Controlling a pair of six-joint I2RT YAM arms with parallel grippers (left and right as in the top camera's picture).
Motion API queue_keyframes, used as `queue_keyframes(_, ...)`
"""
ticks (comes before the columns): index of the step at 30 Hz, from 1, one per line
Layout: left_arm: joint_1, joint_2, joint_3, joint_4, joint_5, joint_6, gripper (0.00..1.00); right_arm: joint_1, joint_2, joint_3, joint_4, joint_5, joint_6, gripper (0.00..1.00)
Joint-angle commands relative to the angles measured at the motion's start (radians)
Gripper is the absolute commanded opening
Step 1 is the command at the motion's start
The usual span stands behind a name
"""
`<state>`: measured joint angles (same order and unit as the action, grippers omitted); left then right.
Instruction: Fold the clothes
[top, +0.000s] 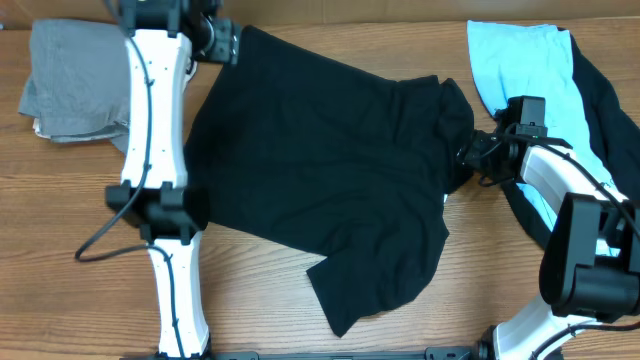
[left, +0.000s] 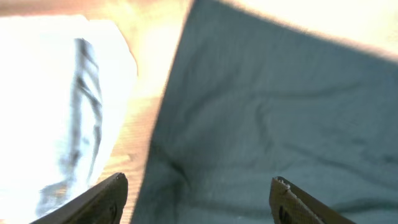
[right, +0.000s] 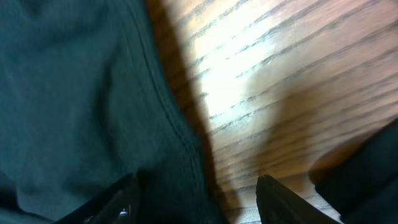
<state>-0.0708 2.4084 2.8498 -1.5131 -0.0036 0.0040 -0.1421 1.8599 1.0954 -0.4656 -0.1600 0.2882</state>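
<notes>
Black T-shirt (top: 330, 180) lies spread but skewed mid-bench (top: 260, 310), fabric bunched at its right edge. Left pincer (left: 200, 183) hovers over the shirt's far-left corner, jaws apart and empty; the arm is stretched long along the shirt's left side. Right pincer (right: 196, 186) sits low at the shirt's right hem, jaws apart and straddling the edge. Suggest: grip both edges firmly, then pull taut evenly before folding.
</notes>
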Motion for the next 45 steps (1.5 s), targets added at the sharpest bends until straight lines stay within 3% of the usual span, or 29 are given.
queue_keyframes(1,0.005,-0.047,0.008,0.019,0.016,0.019,0.77,0.006,0.018,-0.005,-0.011,-0.025,-0.003,0.50)
queue_keyframes(5,0.005,-0.051,0.008,0.022,0.011,0.023,0.75,0.006,0.018,-0.005,-0.026,-0.023,-0.003,0.31)
queue_keyframes(8,0.005,-0.051,0.008,0.023,0.011,0.027,0.75,0.002,0.018,-0.003,-0.034,0.012,-0.003,0.07)
queue_keyframes(9,0.005,-0.051,0.008,0.023,0.011,0.028,0.75,-0.003,0.018,0.002,-0.042,0.029,-0.004,0.04)
queue_keyframes(14,0.005,-0.051,0.008,0.022,0.011,0.053,0.74,-0.045,0.009,0.134,-0.169,0.049,-0.085,0.04)
queue_keyframes(19,0.005,-0.051,0.008,0.023,0.011,0.053,0.73,-0.086,0.008,0.407,-0.323,0.063,-0.164,0.04)
queue_keyframes(24,0.005,-0.051,0.008,0.024,0.011,0.064,0.74,-0.087,0.008,0.512,-0.338,0.062,-0.185,0.04)
queue_keyframes(25,0.005,-0.051,0.008,0.023,0.011,0.064,0.74,-0.085,0.009,0.512,-0.339,0.062,-0.185,0.15)
queue_keyframes(28,0.005,-0.050,0.008,0.021,0.011,0.064,0.75,-0.083,0.011,0.509,-0.359,0.066,-0.184,0.93)
queue_keyframes(29,0.005,-0.050,0.008,0.021,0.011,0.065,0.75,-0.083,0.011,0.509,-0.370,0.071,-0.184,1.00)
queue_keyframes(37,0.009,-0.059,0.012,0.017,0.012,0.079,0.79,-0.094,-0.043,0.576,-0.518,0.050,-0.109,1.00)
queue_keyframes(45,0.025,-0.215,0.024,-0.068,0.012,0.079,0.79,-0.068,-0.307,0.680,-0.708,-0.010,-0.076,1.00)
